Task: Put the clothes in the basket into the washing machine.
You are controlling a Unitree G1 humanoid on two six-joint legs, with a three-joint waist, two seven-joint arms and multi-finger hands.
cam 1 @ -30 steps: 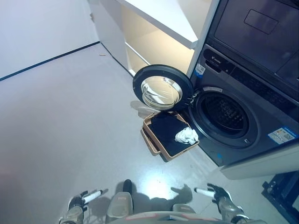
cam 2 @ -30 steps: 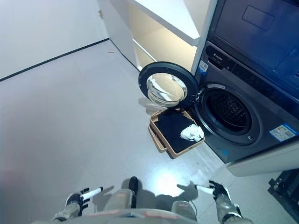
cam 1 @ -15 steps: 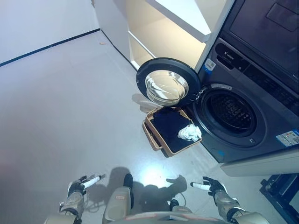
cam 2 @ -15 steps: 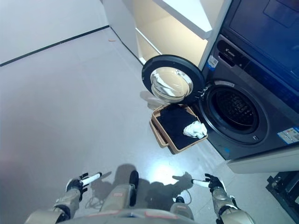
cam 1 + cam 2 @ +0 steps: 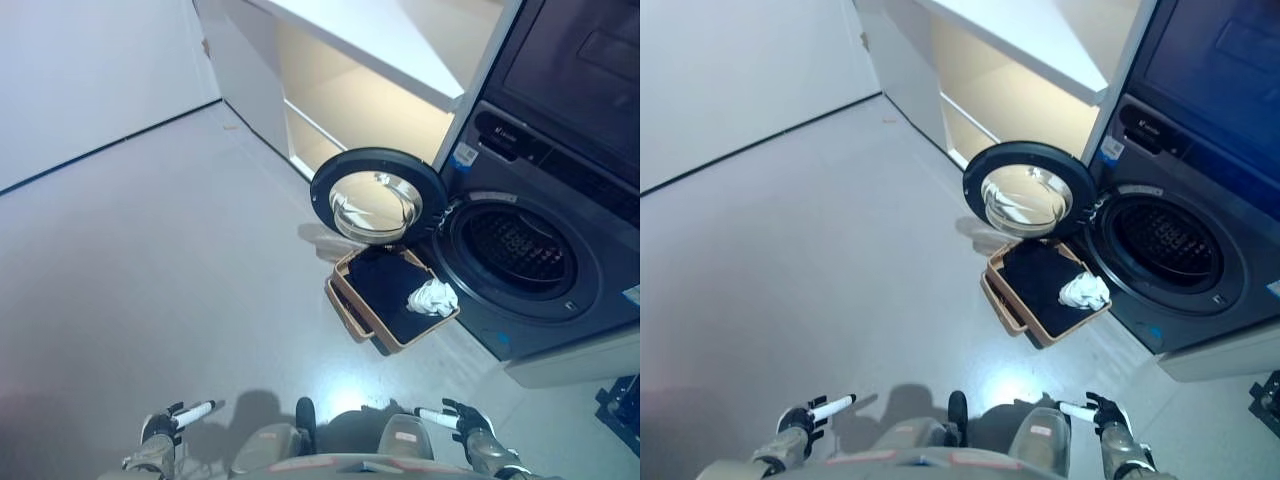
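Observation:
A tan basket point(image 5: 350, 306) stands on the floor in front of the washing machine point(image 5: 560, 320). Dark cloth point(image 5: 385, 285) fills it, and a crumpled white cloth point(image 5: 433, 297) lies at its right end. The machine's round door point(image 5: 380, 196) is swung open to the left, and the drum point(image 5: 520, 245) behind it is dark. My left hand point(image 5: 160, 431) shows at the bottom left, fingers relaxed and holding nothing. Low at the bottom right is my right hand point(image 5: 466, 429), likewise relaxed and holding nothing. Both hands are far from the basket.
A white cabinet with open shelves point(image 5: 340, 90) stands left of the washer. A second dark appliance point(image 5: 590, 60) sits above the machine. Grey floor point(image 5: 150, 250) spreads out to the left, bounded by a white wall point(image 5: 80, 70). A dark object point(image 5: 622, 402) shows at the right edge.
The whole picture has shifted, so the camera has moved; the basket and washer now sit further right and lower. Both hands stay low and hold nothing.

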